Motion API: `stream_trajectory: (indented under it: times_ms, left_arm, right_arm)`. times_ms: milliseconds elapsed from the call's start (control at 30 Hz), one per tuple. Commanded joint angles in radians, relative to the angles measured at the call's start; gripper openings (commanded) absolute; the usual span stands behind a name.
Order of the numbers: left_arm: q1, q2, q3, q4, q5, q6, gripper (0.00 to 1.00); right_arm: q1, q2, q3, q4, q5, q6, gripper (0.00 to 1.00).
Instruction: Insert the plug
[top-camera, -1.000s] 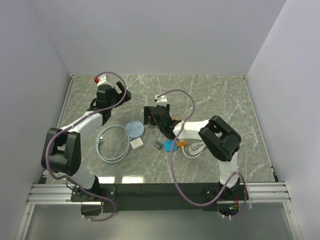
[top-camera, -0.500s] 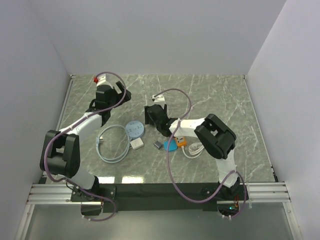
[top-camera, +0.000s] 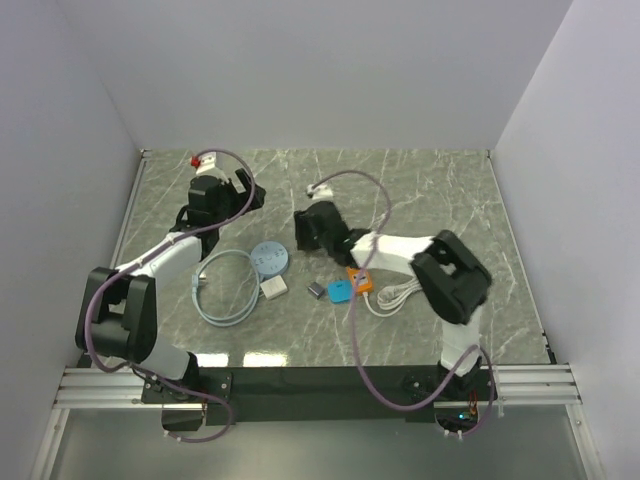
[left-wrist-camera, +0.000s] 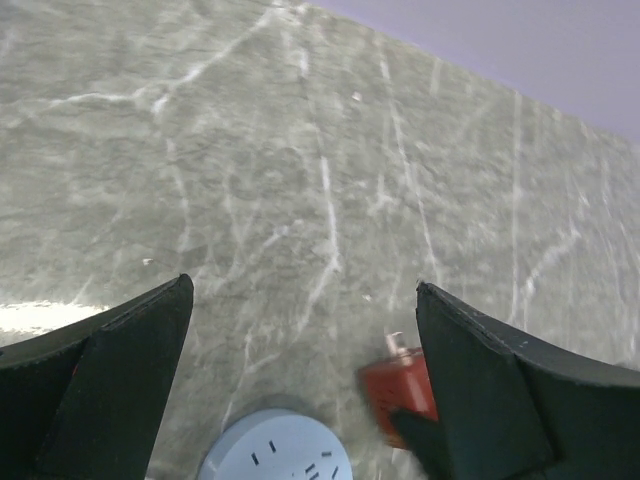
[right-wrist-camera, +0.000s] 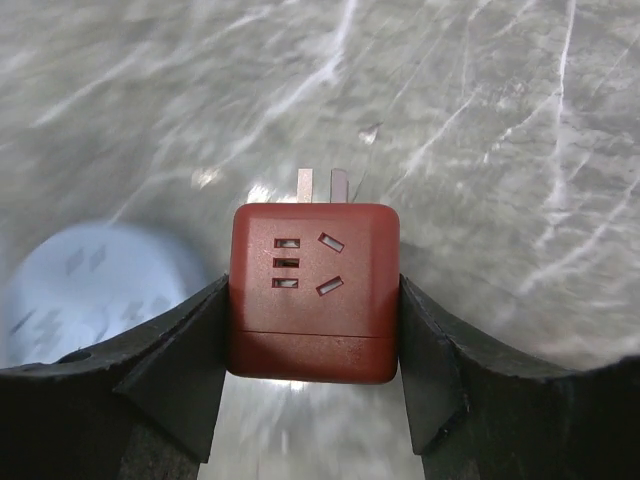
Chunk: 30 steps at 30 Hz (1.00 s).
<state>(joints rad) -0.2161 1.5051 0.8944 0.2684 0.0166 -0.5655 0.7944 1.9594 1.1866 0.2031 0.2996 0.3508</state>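
The red plug (right-wrist-camera: 314, 290) sits between the two fingers of the right gripper (top-camera: 306, 229). In the right wrist view the black fingers (right-wrist-camera: 185, 355) press flat against its left and right sides, so the jaws are clamped on it. It is a cube with rounded corners. The face turned toward the wrist camera carries small slots, and two metal prongs (right-wrist-camera: 324, 183) stick out from the far side, pointing away from the wrist toward the grey marble table (top-camera: 440, 190).

The round pale-blue socket (top-camera: 269, 257) lies flat on the table, near the right gripper and on its left side in the top view. From the right wrist it shows as a blurred disc at the lower left of the plug, apart from the prongs. Its slots face up.

The left gripper (left-wrist-camera: 302, 290) hangs farther back on the left of the table with its jaws wide apart and nothing between them. Its camera looks down at the socket's rim and at the red plug by the right finger.

Near the front lie a coil of light-blue cable (top-camera: 225, 290), a white square block (top-camera: 273, 289) just beside the socket, a small grey piece (top-camera: 316, 290), a blue piece (top-camera: 341, 291), an orange piece (top-camera: 361, 282) and a white cable (top-camera: 392, 297).
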Motion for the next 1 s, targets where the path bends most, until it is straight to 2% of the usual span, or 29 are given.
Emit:
stream_trajectory:
  times_ms: [0, 33, 133, 233, 333, 433, 500, 567, 600, 700, 833, 900, 933, 967]
  left_arm:
    - [0.014, -0.078, -0.041, 0.118, 0.126, 0.078, 0.99]
    - [0.023, -0.097, -0.048, 0.147, 0.155, 0.090, 0.99]
    - [0.026, -0.120, -0.068, 0.184, 0.274, 0.107, 0.99]
    - [0.027, -0.166, -0.092, 0.218, 0.350, 0.133, 1.00]
    - [0.026, -0.222, -0.132, 0.250, 0.428, 0.162, 0.99]
    - [0.026, -0.273, -0.195, 0.353, 0.535, 0.170, 0.99]
    - [0.026, -0.284, -0.221, 0.418, 0.661, 0.173, 1.00]
    - [0.026, -0.293, -0.235, 0.466, 0.786, 0.151, 0.99]
    - [0.026, -0.295, -0.241, 0.503, 0.819, 0.147, 1.00]
    - [0.026, -0.292, -0.239, 0.526, 0.928, 0.135, 0.99]
    - [0.008, -0.275, -0.239, 0.597, 1.051, 0.095, 0.99]
    - [-0.012, -0.287, -0.224, 0.533, 1.045, 0.133, 0.98]
    - [-0.043, -0.308, -0.213, 0.478, 1.004, 0.212, 0.98]
    - [-0.061, -0.319, -0.204, 0.371, 0.981, 0.251, 0.99]
  right_arm:
    - [-0.140, -0.258, -0.012, -0.030, -0.264, -0.062, 0.33]
    - [-0.173, -0.293, -0.016, -0.046, -0.441, -0.084, 0.33]
    - [-0.260, -0.373, 0.010, -0.109, -0.678, -0.174, 0.34]
    - [-0.288, -0.395, 0.077, -0.302, -0.819, -0.287, 0.36]
    - [-0.296, -0.399, 0.120, -0.420, -0.943, -0.392, 0.36]
    - [-0.299, -0.430, 0.110, -0.462, -1.103, -0.462, 0.35]
    - [-0.305, -0.453, 0.099, -0.475, -1.201, -0.483, 0.34]
    - [-0.316, -0.470, 0.097, -0.496, -1.252, -0.509, 0.33]
    - [-0.319, -0.481, 0.087, -0.496, -1.302, -0.513, 0.29]
    - [-0.339, -0.527, 0.041, -0.469, -1.423, -0.530, 0.27]
    - [-0.343, -0.545, 0.033, -0.499, -1.496, -0.585, 0.24]
    - [-0.345, -0.537, 0.038, -0.498, -1.492, -0.581, 0.21]
    - [-0.343, -0.533, 0.041, -0.496, -1.490, -0.578, 0.20]
    - [-0.343, -0.522, 0.051, -0.499, -1.490, -0.576, 0.18]
